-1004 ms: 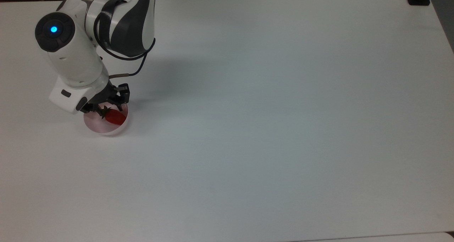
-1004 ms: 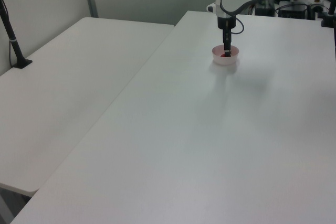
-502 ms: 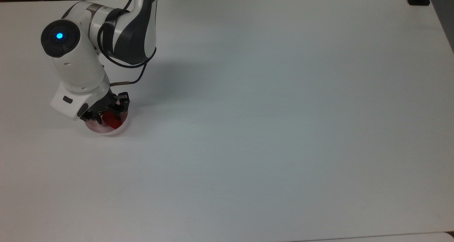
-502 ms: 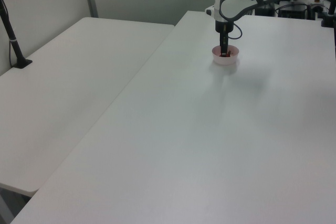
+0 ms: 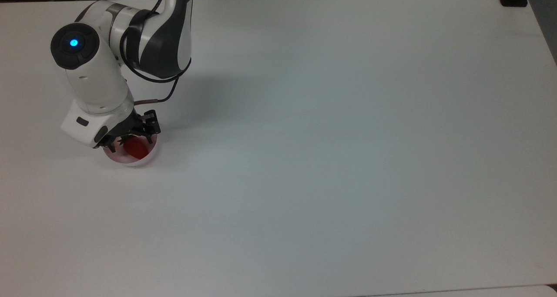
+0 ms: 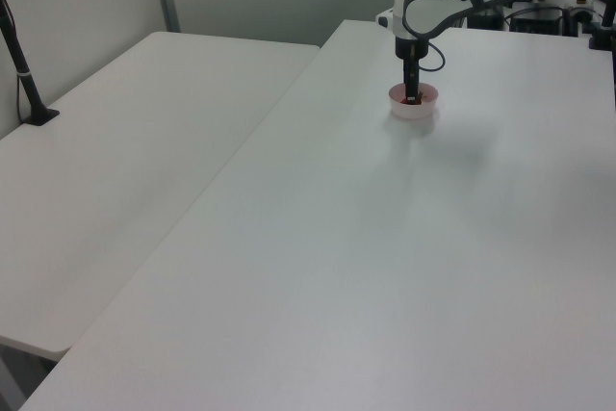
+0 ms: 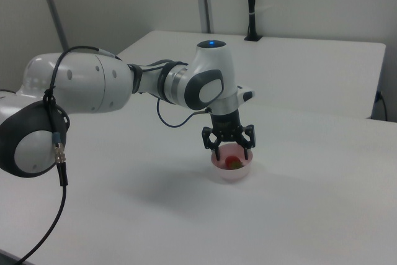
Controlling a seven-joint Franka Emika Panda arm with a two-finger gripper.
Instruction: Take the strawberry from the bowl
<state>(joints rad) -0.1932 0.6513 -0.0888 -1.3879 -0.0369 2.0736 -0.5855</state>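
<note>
Right view | tool [image 7: 233,154] spread, fingers straddling strawberry [image 7: 234,162] | strawberry lies in bowl [image 7: 234,175]

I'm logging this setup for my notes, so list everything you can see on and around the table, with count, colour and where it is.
strawberry: one, glossy red, lying inside the bowl, between the end effector's spread fingers.
bowl: one, pale pink, on the main table near the top view's left edge.
main table: one, white, carrying the bowl and the arm.
second table: one, white, butted against the main table on the left view's left.
black post: one, standing on the second table at the left view's far left.
arm: one, white and dark grey, with a blue light on its joint cap.
end effector: one, black, open, lowered over the bowl and straddling the strawberry.
</note>
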